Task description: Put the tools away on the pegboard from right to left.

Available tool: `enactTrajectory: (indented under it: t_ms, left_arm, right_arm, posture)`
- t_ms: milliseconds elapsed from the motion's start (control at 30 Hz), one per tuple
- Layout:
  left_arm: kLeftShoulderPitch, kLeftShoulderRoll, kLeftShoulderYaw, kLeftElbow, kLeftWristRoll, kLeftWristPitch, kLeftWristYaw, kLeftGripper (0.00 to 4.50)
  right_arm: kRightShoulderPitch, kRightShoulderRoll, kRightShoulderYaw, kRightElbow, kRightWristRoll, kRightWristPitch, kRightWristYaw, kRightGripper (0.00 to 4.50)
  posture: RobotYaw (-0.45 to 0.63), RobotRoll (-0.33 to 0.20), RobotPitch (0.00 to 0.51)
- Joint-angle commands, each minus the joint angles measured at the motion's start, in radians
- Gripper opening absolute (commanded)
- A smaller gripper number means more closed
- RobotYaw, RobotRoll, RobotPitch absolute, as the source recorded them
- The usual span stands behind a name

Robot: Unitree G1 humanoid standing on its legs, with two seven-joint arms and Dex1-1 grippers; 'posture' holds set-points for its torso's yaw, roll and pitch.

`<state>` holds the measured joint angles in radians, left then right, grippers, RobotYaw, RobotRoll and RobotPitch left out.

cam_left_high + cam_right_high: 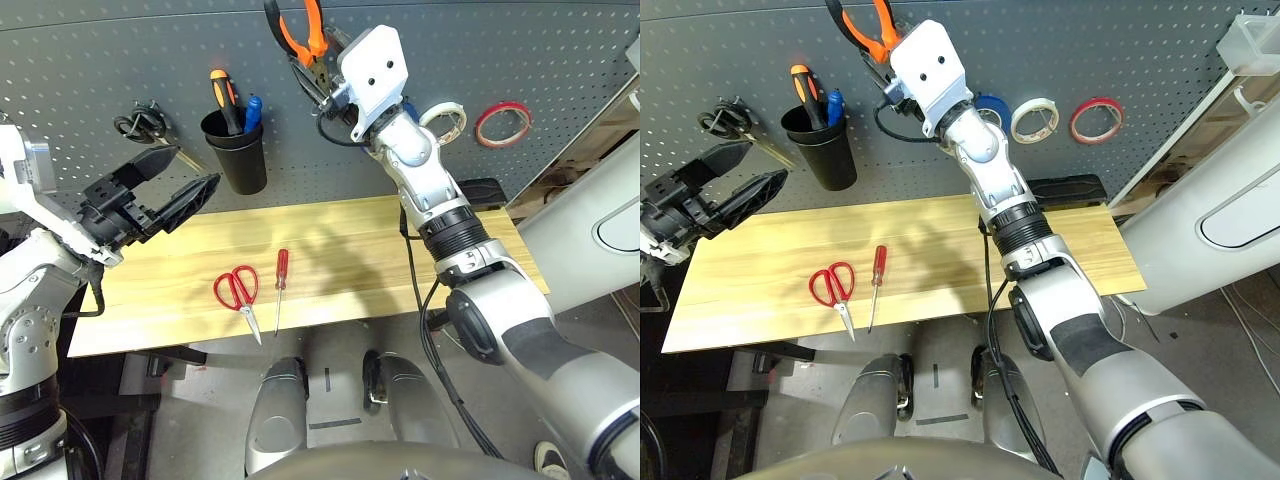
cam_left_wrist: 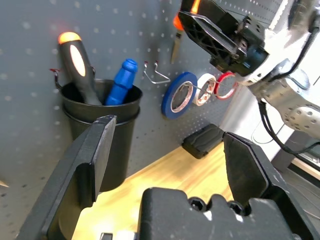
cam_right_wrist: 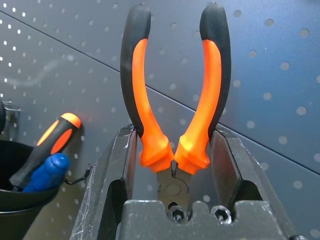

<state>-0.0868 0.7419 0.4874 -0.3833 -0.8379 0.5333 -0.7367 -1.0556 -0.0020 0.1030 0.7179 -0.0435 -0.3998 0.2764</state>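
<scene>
High against the pegboard [image 1: 100, 60], my right gripper [image 3: 174, 136] is shut on the orange-and-black pliers [image 1: 300, 30], gripping them near the pivot with the handles pointing up. The thin red tape ring [image 1: 480, 126] hangs on the board to the right of that arm. On the wooden table [image 1: 340, 250] lie the red-handled scissors [image 1: 245, 310] and, just right of them, the slim red-handled screwdriver [image 1: 282, 268]. My left gripper [image 1: 190, 170] hovers open above the table's left end, pointing toward the black cup [image 1: 236, 150], with nothing between its fingers.
The cup holds an orange-and-black screwdriver [image 1: 222, 95] and a blue tool [image 1: 252, 110]. Black scissors [image 1: 140, 125] hang left of it. Blue [image 1: 992, 105] and white [image 1: 1016, 122] tape rolls hang beside the red ring. A black block [image 1: 1065, 190] sits at the table's back right; a white cabinet [image 1: 590, 230] stands further right.
</scene>
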Motion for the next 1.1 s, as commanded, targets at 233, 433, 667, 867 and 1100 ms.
enactTrajectory:
  t_ms: [233,433,667,867,1100]
  left_arm:
    - [0.055,-0.023,-0.009,-0.077,-0.040,0.045,0.031,4.50]
    - [0.069,-0.024,-0.009,-0.095,-0.053,0.056,0.041,4.50]
    - [0.076,-0.024,-0.009,-0.103,-0.061,0.062,0.044,4.50]
    - [0.075,-0.027,-0.013,-0.107,-0.065,0.066,0.046,4.50]
    - [0.067,-0.032,-0.028,-0.107,-0.065,0.070,0.048,4.50]
  right_arm:
    - [-0.034,-0.002,-0.020,0.124,0.006,-0.059,-0.014,2.31]
    - [-0.041,0.007,-0.030,0.182,0.019,-0.072,-0.008,2.31]
    - [-0.053,0.026,-0.051,0.234,0.033,-0.073,0.006,2.31]
    - [-0.058,0.039,-0.072,0.274,0.056,-0.068,0.009,2.31]
    - [-0.042,0.037,-0.080,0.287,0.054,-0.057,0.025,3.59]
  posture:
    - [0.17,0.000,0.163]
    - [0.18,0.000,0.180]
    - [0.18,0.000,0.185]
    - [0.18,0.000,0.187]
    - [0.17,0.000,0.184]
